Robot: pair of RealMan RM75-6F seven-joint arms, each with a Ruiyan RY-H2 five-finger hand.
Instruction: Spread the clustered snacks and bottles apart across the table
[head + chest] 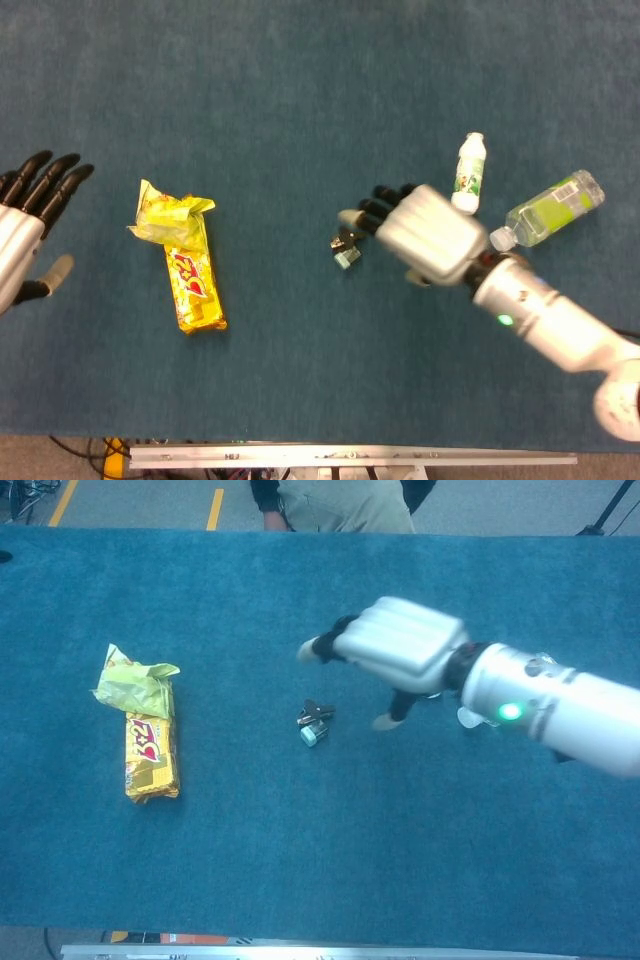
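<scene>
My right hand (420, 232) hovers open over the middle of the blue table (300, 90). Its fingertips reach just right of a small black and teal clip-like object (346, 245), and it holds nothing. Behind the hand lie a small white bottle (468, 175) and a clear bottle with a green label (548, 208). The chest view shows the right hand (400, 645) covering both bottles, apart from one white cap (468, 718). A yellow snack pack (195, 278) and a crumpled yellow bag (170, 215) lie at the left. At the far left edge my left hand (25, 225) is open, well clear of the snacks.
A person (335, 505) stands beyond the table's far edge. A metal rail (350, 458) runs along the near edge. Bare blue cloth stretches along the far edge and the front of the table.
</scene>
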